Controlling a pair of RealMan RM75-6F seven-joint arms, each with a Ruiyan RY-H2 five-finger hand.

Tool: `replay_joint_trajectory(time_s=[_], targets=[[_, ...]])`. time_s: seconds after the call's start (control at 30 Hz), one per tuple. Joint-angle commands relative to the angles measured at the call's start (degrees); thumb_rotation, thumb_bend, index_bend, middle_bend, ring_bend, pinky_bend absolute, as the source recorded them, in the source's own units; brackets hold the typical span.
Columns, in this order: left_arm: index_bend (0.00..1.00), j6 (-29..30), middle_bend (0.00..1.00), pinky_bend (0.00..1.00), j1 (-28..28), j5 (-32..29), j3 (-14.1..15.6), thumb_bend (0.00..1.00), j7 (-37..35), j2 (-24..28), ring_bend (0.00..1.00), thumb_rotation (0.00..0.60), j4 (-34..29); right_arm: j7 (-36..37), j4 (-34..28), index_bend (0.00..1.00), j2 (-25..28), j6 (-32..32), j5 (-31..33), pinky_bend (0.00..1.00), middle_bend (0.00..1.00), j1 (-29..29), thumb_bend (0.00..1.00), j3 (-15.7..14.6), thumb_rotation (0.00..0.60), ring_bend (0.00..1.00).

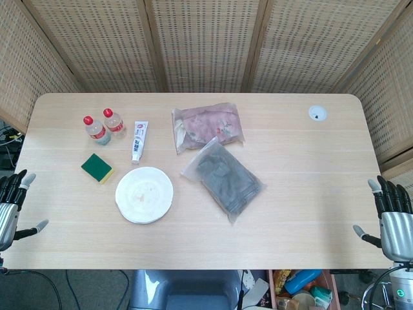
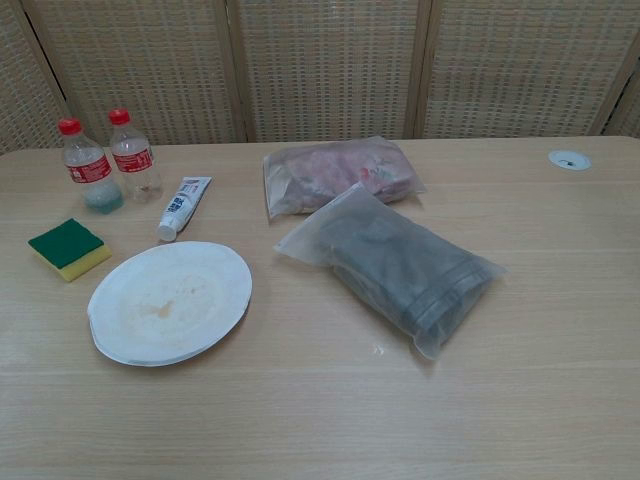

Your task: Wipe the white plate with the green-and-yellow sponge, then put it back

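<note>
The white plate (image 2: 168,301) is lying nearest the camera in the chest view, sitting flat on the table (image 2: 330,410) with a faint brownish smear showing on its face. Just beside it, toward the table's left edge, the green-and-yellow sponge (image 2: 68,248) is resting green side up, apart from the plate and untouched. Behind them two small bottles (image 2: 105,160) are standing upright, and a tube (image 2: 184,207) is lying near the plate's far rim.

Both hands are hanging off the table's near corners, visible only from the head camera. The left hand (image 1: 10,206) is holding nothing, fingers spread; the right hand (image 1: 390,219) is likewise released and empty.

Nothing of the task looks begun. The left hand seems better placed for the sponge. A reach coming in too far back is risking toppling the bottles or nudging the tube. Pressing the sponge on the plate's rim could be tipping or sliding the light plate, perhaps toward the grey bag (image 2: 400,265) lying to its right.
</note>
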Motion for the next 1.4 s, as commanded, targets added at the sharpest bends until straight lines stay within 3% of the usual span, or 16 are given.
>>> replay_joint_trajectory(time_s=[0.03, 0.3, 0.5, 0.7, 0.9, 1.17, 1.4], targets=[[0.0, -0.3, 0.0, 0.0, -0.1, -0.1, 0.0, 0.0, 0.0, -0.1, 0.0, 0.6, 0.2, 0.0, 0.0, 0.0, 0.0, 0.0, 0.0, 0.0, 0.0, 0.0, 0.0, 0.0, 0.6, 0.0], [0.0, -3.0, 0.0, 0.0, -2.2, 0.1, -0.5, 0.0, -1.0, -0.7, 0.0, 0.6, 2.0, -0.2, 0.2, 0.0, -0.1, -0.2, 0.5, 0.0, 0.0, 0.1, 0.0, 0.2, 0.6, 0.0], [0.0, -7.9, 0.0, 0.0, -8.6, 3.4, -2.3, 0.0, -7.1, -2.8, 0.0, 0.6, 10.3, -2.0, 0.6, 0.0, -0.7, -0.8, 1.2, 0.0, 0.0, 0.5, 0.0, 0.6, 0.6, 0.0], [0.0, -17.0, 0.0, 0.0, -17.1, 7.4, -1.3, 0.0, -14.0, -7.5, 0.0, 0.6, 25.4, -4.6, 1.0, 0.0, -1.8, -1.7, 2.9, 0.0, 0.0, 0.9, 0.0, 1.1, 0.6, 0.0], [0.0, -21.5, 0.0, 0.0, -23.3, 12.4, 2.7, 0.0, -26.8, -15.8, 0.0, 0.6, 43.4, -8.6, 1.0, 0.0, -2.9, -1.3, 4.3, 0.0, 0.0, 1.1, 0.0, 1.9, 0.6, 0.0], [0.15, -25.8, 0.01, 0.06, -28.0, 15.0, 7.0, 0.0, -38.8, -26.7, 0.0, 0.6, 65.4, -11.4, 0.7, 0.0, -3.5, -2.2, 6.5, 0.0, 0.0, 1.4, 0.0, 2.4, 0.6, 0.0], [0.23, -30.5, 0.07, 0.09, -31.1, 16.3, 9.7, 0.0, -41.8, -32.3, 0.02, 0.6, 74.4, -12.9, 1.4, 0.0, -4.2, -3.3, 8.6, 0.0, 0.0, 1.8, 0.0, 3.0, 0.6, 0.0]])
